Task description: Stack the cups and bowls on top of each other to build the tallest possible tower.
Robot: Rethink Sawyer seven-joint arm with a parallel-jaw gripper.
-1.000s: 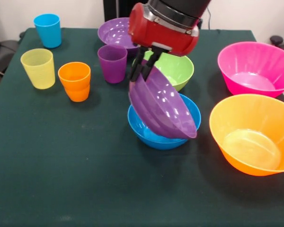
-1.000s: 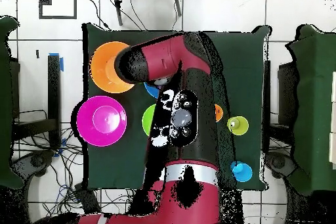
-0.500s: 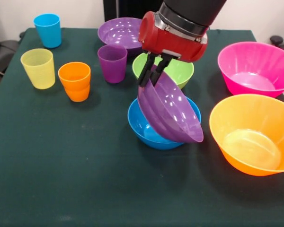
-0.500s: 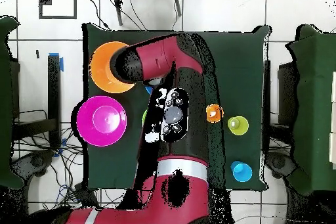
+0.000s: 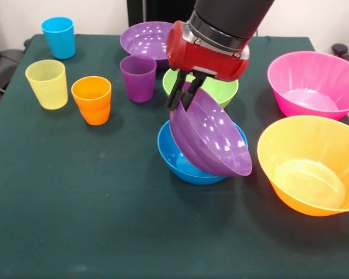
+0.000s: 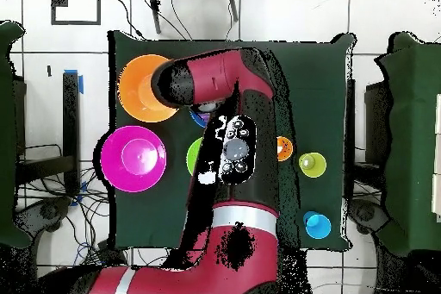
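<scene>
Dark green cloth covers the counter (image 5: 75, 221), with a pale wall behind it. Near the middle, the end effector (image 5: 184, 96) pinches the far rim of a purple bowl (image 5: 212, 139), one finger inside the wall and one outside. That bowl hangs steeply tilted, its mouth turned toward the camera's right, and its lower side rests in or just over the blue bowl (image 5: 180, 158) that serves as the base of the tower. It is not yet seated level.

Around them sit a green bowl (image 5: 224, 88) just behind, a second purple bowl (image 5: 142, 39) farther back, a pink bowl (image 5: 314, 81) and an orange bowl (image 5: 311, 165) to the camera's right. Four cups stand apart on the camera's left: blue cup (image 5: 59, 36), yellow cup (image 5: 47, 83), orange cup (image 5: 92, 99) and purple cup (image 5: 138, 77).

These bowls look light, thin-walled and glossy, so they probably flex a little and slide easily against each other. A rim pinch, as used here, seems the only workable hold; the smooth curved sides offer nothing else. Held at one edge, a bowl naturally swings down, so releasing it tilted may leave it sitting crooked.
</scene>
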